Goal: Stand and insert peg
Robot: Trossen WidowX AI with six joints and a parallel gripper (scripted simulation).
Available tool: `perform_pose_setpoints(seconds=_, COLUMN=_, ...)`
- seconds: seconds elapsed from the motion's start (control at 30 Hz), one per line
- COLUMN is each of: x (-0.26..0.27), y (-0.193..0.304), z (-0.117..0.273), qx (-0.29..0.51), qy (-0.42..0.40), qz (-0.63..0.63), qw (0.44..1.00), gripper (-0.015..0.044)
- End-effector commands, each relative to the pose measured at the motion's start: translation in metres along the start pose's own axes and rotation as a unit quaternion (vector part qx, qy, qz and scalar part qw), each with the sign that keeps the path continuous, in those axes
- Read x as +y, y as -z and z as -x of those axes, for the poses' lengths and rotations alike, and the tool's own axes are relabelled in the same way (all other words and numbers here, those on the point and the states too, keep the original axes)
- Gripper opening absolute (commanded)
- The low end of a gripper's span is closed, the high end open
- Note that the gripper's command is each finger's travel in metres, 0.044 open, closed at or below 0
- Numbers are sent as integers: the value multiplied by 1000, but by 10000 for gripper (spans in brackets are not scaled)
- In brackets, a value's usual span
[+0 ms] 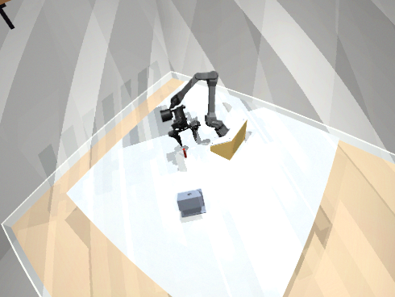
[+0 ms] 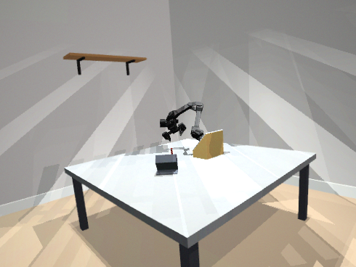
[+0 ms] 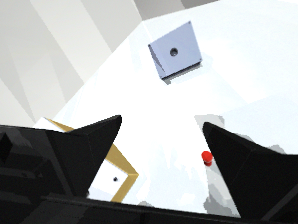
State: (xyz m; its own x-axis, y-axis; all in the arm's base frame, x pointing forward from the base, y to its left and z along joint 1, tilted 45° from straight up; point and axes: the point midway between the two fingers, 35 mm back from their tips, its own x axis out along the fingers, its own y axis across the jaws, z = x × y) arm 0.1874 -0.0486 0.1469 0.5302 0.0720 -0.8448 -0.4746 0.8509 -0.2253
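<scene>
The red peg (image 1: 185,152) (image 2: 171,151) (image 3: 207,157) stands upright on the table, apart from the gripper. Its white band cannot be made out. The wrist view looks down on its top, beside the right-hand finger. My gripper (image 1: 189,144) (image 2: 174,137) (image 3: 161,121) is wide open and empty, held tilted above the table and higher than the peg. The blue-grey sloped panel (image 1: 183,196) (image 2: 166,159) (image 3: 184,61) stands farther out from the robot than the peg, with one dark round hole in its face. The bottom of the hole is hidden.
A yellow-sided wedge (image 1: 230,148) (image 2: 208,146) (image 3: 125,162) stands close beside the arm's base. Its white sloped face shows a small dark spot in the wrist view. A brown shelf (image 2: 105,57) is on the wall, away from the table.
</scene>
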Motion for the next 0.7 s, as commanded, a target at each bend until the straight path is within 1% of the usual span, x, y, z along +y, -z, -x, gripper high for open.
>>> perform_pose_setpoints(seconds=0.0, x=-1, y=6, z=-4, qx=57, qy=-6, qz=-19, qw=998, gripper=440)
perform_pose_setpoints(seconds=0.33, x=-5, y=22, z=-12, qx=212, qy=13, qz=-42, qw=976, gripper=440)
perform_pose_setpoints(seconds=0.67, x=-17, y=24, z=-12, qx=341, qy=87, qz=-24, qw=936, gripper=440)
